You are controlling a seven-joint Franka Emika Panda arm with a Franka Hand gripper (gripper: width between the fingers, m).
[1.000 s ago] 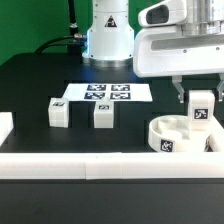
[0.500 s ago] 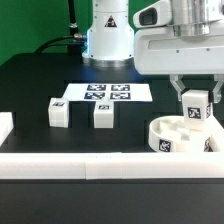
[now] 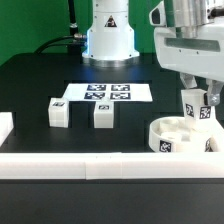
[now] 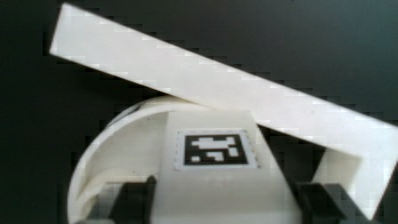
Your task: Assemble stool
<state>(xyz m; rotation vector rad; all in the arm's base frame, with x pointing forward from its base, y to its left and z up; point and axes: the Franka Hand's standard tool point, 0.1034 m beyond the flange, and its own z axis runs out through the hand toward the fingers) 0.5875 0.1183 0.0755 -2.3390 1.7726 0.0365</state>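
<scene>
My gripper (image 3: 197, 98) is shut on a white leg block (image 3: 199, 110) with a square tag and holds it upright in the round white seat (image 3: 172, 138) at the exterior view's right. In the wrist view the gripper (image 4: 228, 196) has a dark finger on either side of the tagged block (image 4: 215, 148), and the seat's curved rim (image 4: 103, 150) shows beside the block. Two more tagged leg blocks (image 3: 58, 112) (image 3: 102, 115) stand on the black table at the exterior view's left and middle.
The marker board (image 3: 108, 93) lies behind the two loose blocks, in front of the arm's base (image 3: 108, 40). A long white border rail (image 3: 90, 166) runs along the front; it crosses the wrist view (image 4: 214, 70). A white piece (image 3: 5, 126) stands at the far left.
The wrist has turned. The held leg block has turned in place, still upright in the seat.
</scene>
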